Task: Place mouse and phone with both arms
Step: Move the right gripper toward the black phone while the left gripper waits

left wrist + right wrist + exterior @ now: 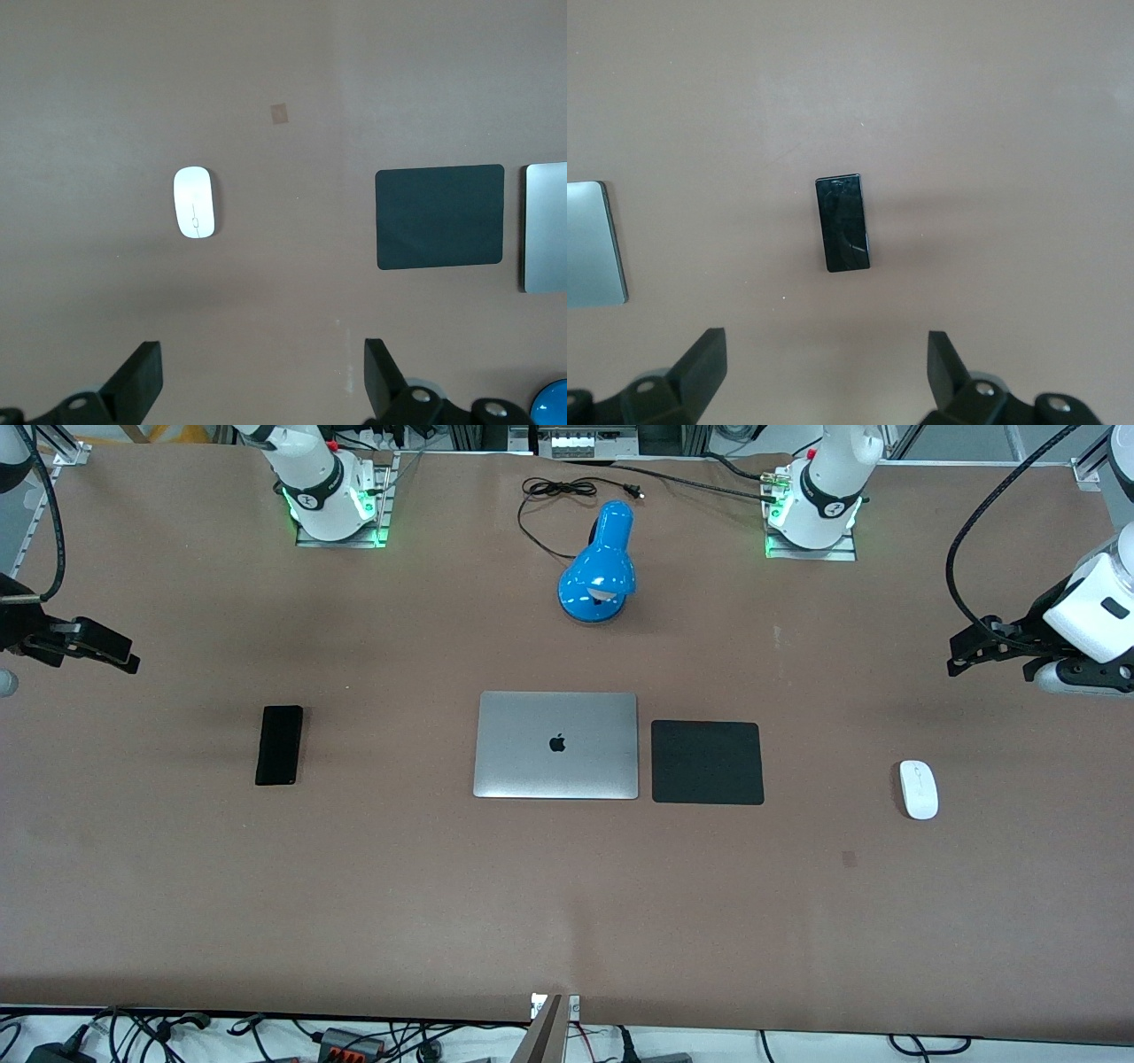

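The small white oval computer mouse (919,789) lies flat on the brown table (567,903) toward the left arm's end, well apart from the black square mouse pad (707,763). That pad sits just beside the closed silver laptop (556,745) at the middle of the table. The slim black rectangular smartphone (279,745) lies flat toward the right arm's end, well apart from the laptop. A blue desk lamp (601,567) with a black cord stands farther from the front camera than the laptop.

The left arm's black two-finger gripper (961,652) hangs in the air over the table at its own end, above the stretch by the mouse; in the left wrist view its fingers (142,381) are spread wide with nothing between them. The right arm's black two-finger gripper (124,657) hangs over the table's other end, near the phone (842,222), its fingers (704,363) likewise spread wide and holding nothing.
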`<action>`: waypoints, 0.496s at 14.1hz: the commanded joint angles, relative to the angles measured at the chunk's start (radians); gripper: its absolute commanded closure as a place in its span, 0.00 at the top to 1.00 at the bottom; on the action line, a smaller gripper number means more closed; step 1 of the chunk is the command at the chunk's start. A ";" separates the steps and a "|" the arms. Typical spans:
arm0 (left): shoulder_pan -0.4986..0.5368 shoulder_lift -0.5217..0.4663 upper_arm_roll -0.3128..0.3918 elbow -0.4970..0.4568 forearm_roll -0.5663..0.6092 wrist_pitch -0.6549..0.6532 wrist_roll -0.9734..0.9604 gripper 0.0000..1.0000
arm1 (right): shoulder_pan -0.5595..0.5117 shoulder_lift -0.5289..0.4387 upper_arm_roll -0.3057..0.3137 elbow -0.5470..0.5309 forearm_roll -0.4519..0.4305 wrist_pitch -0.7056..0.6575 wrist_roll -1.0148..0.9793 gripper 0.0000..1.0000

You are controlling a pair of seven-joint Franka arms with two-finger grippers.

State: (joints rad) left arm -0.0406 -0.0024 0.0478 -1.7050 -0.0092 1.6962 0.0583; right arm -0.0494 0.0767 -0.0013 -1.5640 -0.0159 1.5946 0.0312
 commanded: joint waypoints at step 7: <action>-0.007 0.001 0.003 0.016 -0.011 -0.020 -0.009 1.00 | -0.001 -0.025 0.003 -0.070 0.016 0.018 -0.010 1.00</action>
State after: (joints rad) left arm -0.0407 -0.0024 0.0478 -1.7048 -0.0092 1.6956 0.0583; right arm -0.0494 0.0766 -0.0011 -1.5808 -0.0156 1.5978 0.0310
